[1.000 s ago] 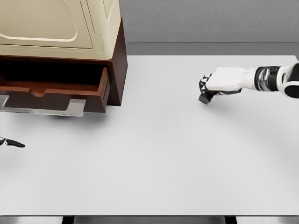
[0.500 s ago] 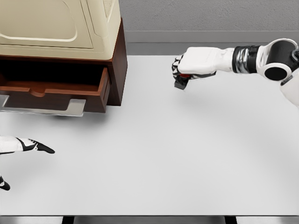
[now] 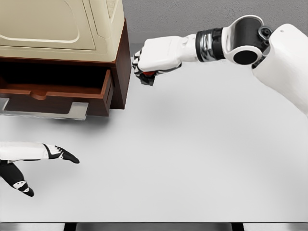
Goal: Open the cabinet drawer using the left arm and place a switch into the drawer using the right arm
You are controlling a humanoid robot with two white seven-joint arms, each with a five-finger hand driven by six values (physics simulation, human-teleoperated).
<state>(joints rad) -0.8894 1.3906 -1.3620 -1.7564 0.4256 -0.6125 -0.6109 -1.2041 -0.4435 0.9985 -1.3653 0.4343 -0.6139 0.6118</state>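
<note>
Plain white bench (image 3: 192,159), grey wall (image 3: 216,17) behind, no writing to read. Right hand (image 3: 156,60) has fingers curled tight round the small dark switch (image 3: 147,77), up in the air by the cabinet (image 3: 62,33) near the bench's back edge. Drawer (image 3: 57,94) is pulled out at back-left; left hand (image 3: 29,161), fingers spread, holds nothing by the left edge.

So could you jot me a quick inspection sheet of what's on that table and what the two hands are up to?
Surface: white table, mostly bare.
Job's things: cabinet at rear left, its drawer pulled open; small dark switch held above the table, right of the cabinet, not yet over the drawer.
Clutter: nothing seen.
Hands: right hand curled around the switch; left hand at lower left, fingers spread, holding nothing.
Cables: nothing seen.
Surroundings: grey wall behind.
</note>
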